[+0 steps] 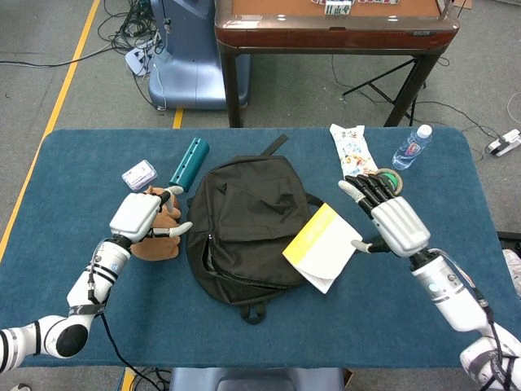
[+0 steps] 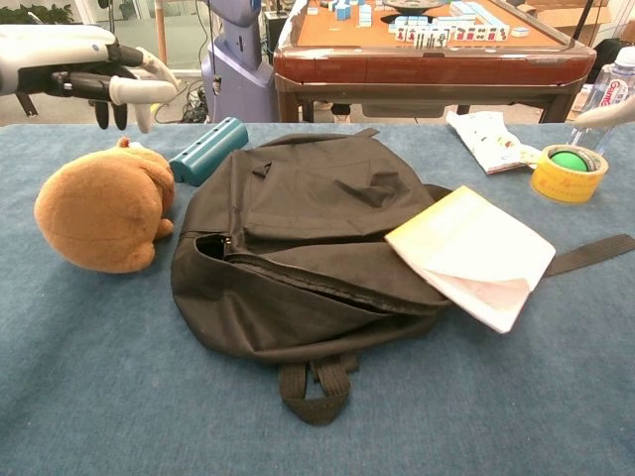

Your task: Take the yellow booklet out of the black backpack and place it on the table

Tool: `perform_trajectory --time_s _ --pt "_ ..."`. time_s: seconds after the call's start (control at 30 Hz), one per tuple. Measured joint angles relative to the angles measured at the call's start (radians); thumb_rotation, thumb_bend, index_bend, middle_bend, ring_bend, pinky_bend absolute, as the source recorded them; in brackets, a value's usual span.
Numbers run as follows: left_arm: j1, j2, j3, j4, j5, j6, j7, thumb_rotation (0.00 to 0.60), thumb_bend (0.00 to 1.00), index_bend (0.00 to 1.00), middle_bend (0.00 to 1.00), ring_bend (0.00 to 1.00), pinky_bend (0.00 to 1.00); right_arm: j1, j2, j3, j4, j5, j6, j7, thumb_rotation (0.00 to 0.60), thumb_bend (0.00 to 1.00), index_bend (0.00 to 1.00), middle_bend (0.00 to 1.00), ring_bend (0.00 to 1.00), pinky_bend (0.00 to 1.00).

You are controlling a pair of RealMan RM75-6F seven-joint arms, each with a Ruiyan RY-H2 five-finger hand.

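Observation:
The black backpack (image 1: 244,224) lies flat mid-table with its zip open along the front (image 2: 298,278). The yellow booklet (image 1: 323,246) lies face up, half on the backpack's right edge and half on the blue table (image 1: 391,326); in the chest view the booklet (image 2: 474,253) rests loose. My right hand (image 1: 392,220) hovers just right of it, fingers spread and empty, thumb close to the booklet's edge. My left hand (image 1: 146,216) is over the plush toy, left of the backpack, fingers apart and holding nothing; the left hand (image 2: 79,74) shows top left in the chest view.
A brown plush toy (image 1: 156,240) sits under my left hand. A teal case (image 1: 189,163) and a small box (image 1: 139,174) lie at the back left. A snack packet (image 1: 352,149), a tape roll (image 1: 386,181) and a water bottle (image 1: 412,147) stand at the back right.

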Motion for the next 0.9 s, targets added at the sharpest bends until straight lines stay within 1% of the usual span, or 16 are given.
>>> perform_trajectory --time_s 0.03,0.1,0.13,0.17,0.2,0.23,0.27,0.43,0.47,0.53,0.7,0.9 --pt "0.008 0.004 0.001 0.003 0.002 0.003 -0.009 0.139 0.16 0.21 0.43 0.43 0.41 -0.017 0.014 -0.004 -0.001 -0.002 0.016 -0.002 0.6 0.06 0.0 0.12 0.04 0.07" --pt "0.022 0.01 0.003 0.006 0.006 0.01 -0.024 0.21 0.16 0.22 0.43 0.43 0.41 -0.037 0.026 -0.008 -0.002 0.0 0.034 -0.019 0.6 0.17 0.06 0.18 0.1 0.15" --pt "0.03 0.013 0.004 0.006 0.009 0.016 -0.031 0.282 0.16 0.22 0.44 0.43 0.41 -0.05 0.028 -0.011 -0.002 0.002 0.046 -0.036 0.6 0.22 0.13 0.23 0.15 0.19" --pt "0.042 0.016 0.005 0.006 0.013 0.028 -0.04 0.412 0.16 0.22 0.44 0.43 0.41 -0.066 0.029 -0.014 -0.002 0.005 0.064 -0.056 0.6 0.25 0.18 0.27 0.18 0.22" --pt "0.051 0.017 0.006 0.006 0.017 0.039 -0.046 0.514 0.16 0.23 0.44 0.43 0.41 -0.076 0.029 -0.016 -0.001 0.006 0.075 -0.066 0.6 0.27 0.22 0.29 0.21 0.25" --pt "0.061 0.019 0.008 0.006 0.021 0.053 -0.051 0.579 0.16 0.23 0.44 0.43 0.41 -0.097 0.029 -0.02 0.001 0.009 0.1 -0.084 0.6 0.28 0.25 0.31 0.23 0.27" --pt "0.076 0.022 0.01 0.005 0.028 0.074 -0.055 0.6 0.16 0.23 0.43 0.43 0.41 -0.116 0.029 -0.025 0.003 0.012 0.119 -0.094 0.6 0.31 0.27 0.33 0.25 0.29" --pt "0.157 0.033 0.031 0.005 0.065 0.177 -0.073 0.6 0.15 0.24 0.43 0.43 0.4 -0.216 0.034 -0.061 0.029 0.033 0.182 -0.103 0.6 0.35 0.31 0.37 0.3 0.34" --pt "0.186 0.037 0.043 0.005 0.082 0.203 -0.079 0.6 0.15 0.24 0.43 0.43 0.4 -0.23 0.036 -0.068 0.037 0.036 0.188 -0.1 0.6 0.35 0.32 0.38 0.3 0.34" --pt "0.214 0.042 0.056 0.005 0.099 0.225 -0.084 0.6 0.16 0.25 0.43 0.43 0.4 -0.259 0.041 -0.082 0.051 0.043 0.198 -0.09 0.6 0.35 0.33 0.39 0.31 0.35" --pt "0.298 0.043 0.102 0.019 0.168 0.305 -0.091 0.6 0.16 0.25 0.43 0.43 0.4 -0.299 0.058 -0.103 0.064 0.035 0.216 -0.039 0.6 0.35 0.38 0.4 0.31 0.35" --pt "0.401 0.032 0.149 0.034 0.24 0.415 -0.092 0.6 0.16 0.26 0.43 0.43 0.4 -0.364 0.057 -0.118 0.089 0.022 0.269 -0.012 0.6 0.35 0.38 0.4 0.31 0.35"
